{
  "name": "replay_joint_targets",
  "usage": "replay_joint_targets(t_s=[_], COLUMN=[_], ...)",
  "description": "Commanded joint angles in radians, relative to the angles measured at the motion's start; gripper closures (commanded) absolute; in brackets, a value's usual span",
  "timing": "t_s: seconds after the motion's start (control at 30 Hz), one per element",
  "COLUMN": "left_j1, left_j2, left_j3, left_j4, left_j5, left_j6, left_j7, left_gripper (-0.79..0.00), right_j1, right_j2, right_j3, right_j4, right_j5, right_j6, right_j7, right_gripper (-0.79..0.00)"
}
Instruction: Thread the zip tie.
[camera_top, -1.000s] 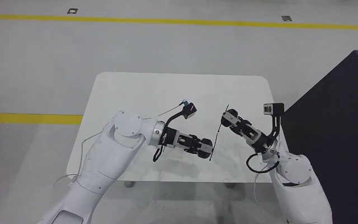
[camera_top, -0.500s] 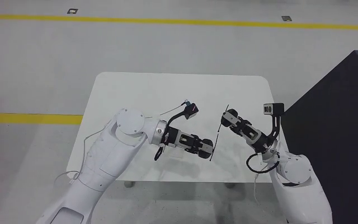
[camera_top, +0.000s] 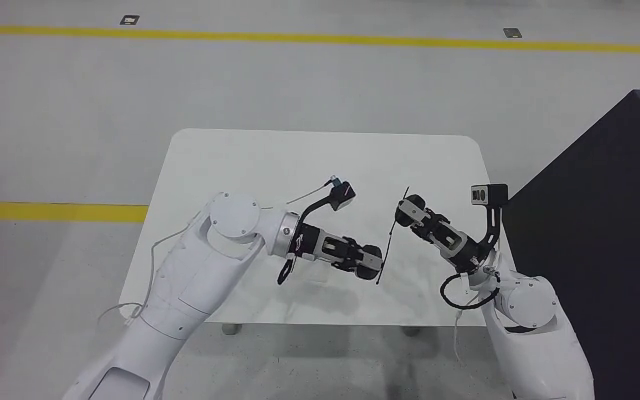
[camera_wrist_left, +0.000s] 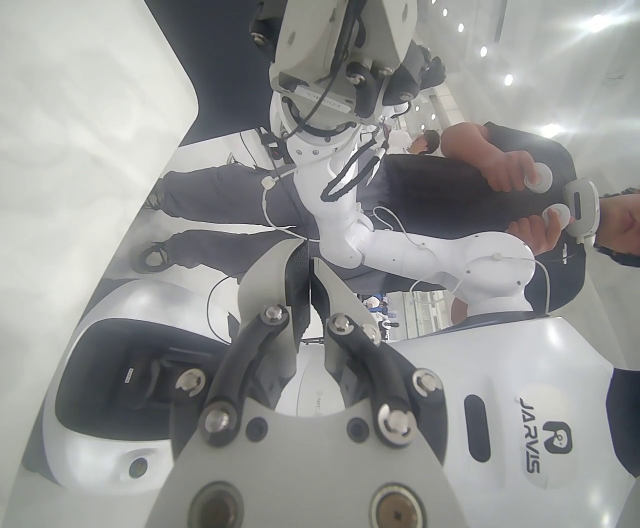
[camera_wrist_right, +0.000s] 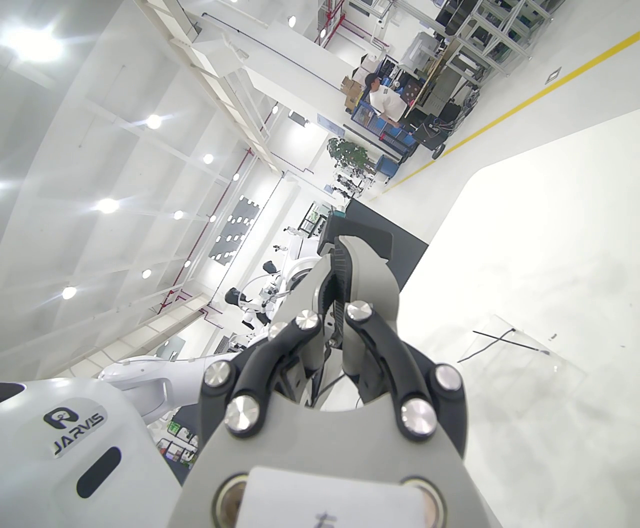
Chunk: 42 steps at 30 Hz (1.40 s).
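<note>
**Item:** two zip ties (camera_top: 391, 238), black, thin, meeting end to end.

**Location:** held in the air above the desk (camera_top: 250, 160), over its near half and right of its middle.

**Long axis:** runs from the desk's far edge toward its near edge. The far tip leans toward the desk's right side.

**Holders:** my right gripper (camera_top: 403, 211) is pinched narrow on the far one. My left gripper (camera_top: 371, 265) is pinched narrow on the near one.

**Top view:** shows the zip ties' whole length.

**Left wrist view:** a dark sliver sits between my closed fingers.

**Right wrist view:** my fingers are pressed together. Thin dark crossing lines (camera_wrist_right: 500, 338) lie farther out on the desk, and I cannot tell what they are.
</note>
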Motion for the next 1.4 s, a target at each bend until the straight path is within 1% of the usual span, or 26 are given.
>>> replay_joint_targets(t_s=[0.0,0.4,1.0,1.37], left_j1=[0.003,0.007,0.003,-0.012], left_j2=[0.001,0.004,0.007,0.005], left_j3=[-0.001,0.001,-0.004,0.013], left_j4=[0.001,-0.005,-0.008,0.011], left_j5=[-0.007,-0.007,-0.02,-0.02], left_j6=[0.0,0.002,-0.026,-0.006], left_j7=[0.001,0.003,0.018,0.005], left_gripper=[0.0,0.0,0.0,0.0], right_j1=[0.0,0.0,0.0,-0.001], right_j2=[0.0,0.0,0.0,0.0], right_j3=[0.0,0.0,0.0,-0.001], right_j4=[0.0,0.0,0.0,-0.001], right_j5=[0.0,0.0,0.0,0.0], right_j6=[0.0,0.0,0.0,0.002], right_j7=[0.0,0.0,0.0,-0.003], right_gripper=[0.0,0.0,0.0,0.0])
